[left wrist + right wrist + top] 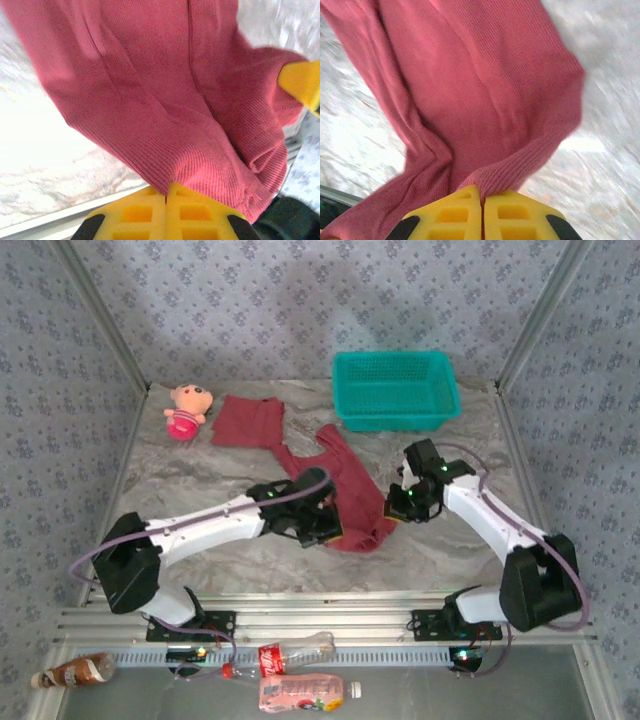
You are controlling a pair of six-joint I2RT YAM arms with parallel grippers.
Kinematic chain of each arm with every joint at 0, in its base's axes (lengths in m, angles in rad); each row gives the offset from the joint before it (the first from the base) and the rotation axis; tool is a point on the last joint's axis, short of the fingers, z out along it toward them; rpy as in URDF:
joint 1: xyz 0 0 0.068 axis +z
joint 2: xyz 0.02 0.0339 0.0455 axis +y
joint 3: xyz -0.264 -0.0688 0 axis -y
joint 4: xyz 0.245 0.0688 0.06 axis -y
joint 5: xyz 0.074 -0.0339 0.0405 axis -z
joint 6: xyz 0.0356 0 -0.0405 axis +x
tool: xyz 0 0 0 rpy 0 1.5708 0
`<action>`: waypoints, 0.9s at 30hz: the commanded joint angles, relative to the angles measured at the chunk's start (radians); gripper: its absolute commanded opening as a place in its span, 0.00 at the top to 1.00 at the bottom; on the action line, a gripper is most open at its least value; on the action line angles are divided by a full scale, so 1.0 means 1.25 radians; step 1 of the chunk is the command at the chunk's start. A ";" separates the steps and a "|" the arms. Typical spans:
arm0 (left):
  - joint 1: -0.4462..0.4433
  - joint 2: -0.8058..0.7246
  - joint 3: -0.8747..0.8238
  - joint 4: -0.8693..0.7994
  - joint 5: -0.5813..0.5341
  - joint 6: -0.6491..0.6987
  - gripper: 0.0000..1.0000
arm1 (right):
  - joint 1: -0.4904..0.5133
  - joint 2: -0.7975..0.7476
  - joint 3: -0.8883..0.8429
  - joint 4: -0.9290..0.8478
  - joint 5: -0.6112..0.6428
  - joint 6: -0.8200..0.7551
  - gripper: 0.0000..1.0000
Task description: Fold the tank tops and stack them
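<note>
You have little writing to go on. The clear bottle lying below the arm bases carries a red label with white script, too small to read from the top view. Just beside it lies a pink bottle with a printed wrap, also unreadable. A brown bottle lies at the far left of that same ledge. What is inside any of the three cannot be told beyond their colours.

The teal basket stands at the back right of the surface, and its mesh floor shows bare across the whole inside.

Your left gripper has its yellow fingers pressed together on the ribbed hem of the held tank top, with the cloth coming up out of the seam between them. Your right gripper is likewise clamped on a folded edge of the same garment. This dark red top runs from the two grippers at mid-surface back toward the basket, bunched and creased along its length.

A second tank top lies flat at the back left, well apart from both grippers. The pink doll lies just beside its left edge.
</note>
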 commanded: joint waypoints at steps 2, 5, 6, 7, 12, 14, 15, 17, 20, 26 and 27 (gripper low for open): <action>0.115 -0.014 -0.009 -0.060 0.038 0.056 1.00 | -0.009 0.126 0.100 0.103 -0.042 0.030 0.91; 0.179 0.021 0.001 -0.047 0.061 0.101 1.00 | -0.019 0.223 0.165 0.157 -0.050 0.044 0.91; 0.207 0.039 0.011 -0.048 0.066 0.120 1.00 | -0.022 0.255 0.199 0.170 -0.050 0.049 0.91; 0.227 0.055 0.014 -0.043 0.077 0.132 1.00 | -0.020 0.281 0.220 0.178 -0.042 0.050 0.90; 0.293 0.152 0.036 -0.019 0.101 0.184 1.00 | -0.023 0.401 0.303 0.199 -0.039 0.053 0.88; 0.307 0.174 0.037 -0.003 0.100 0.192 1.00 | -0.026 0.443 0.332 0.206 -0.034 0.055 0.87; 0.316 0.190 0.040 0.000 0.098 0.197 1.00 | -0.023 0.462 0.345 0.208 -0.035 0.055 0.86; 0.334 0.217 0.047 0.014 0.100 0.204 1.00 | -0.020 0.490 0.363 0.209 -0.038 0.056 0.83; 0.351 0.252 0.085 -0.002 0.101 0.225 0.91 | -0.023 0.511 0.377 0.218 -0.038 0.065 0.79; 0.347 0.223 0.133 -0.085 0.034 0.273 0.64 | -0.034 0.473 0.376 0.218 -0.013 0.055 0.66; 0.340 0.210 0.141 -0.106 0.019 0.283 0.62 | -0.037 0.452 0.367 0.217 -0.008 0.045 0.64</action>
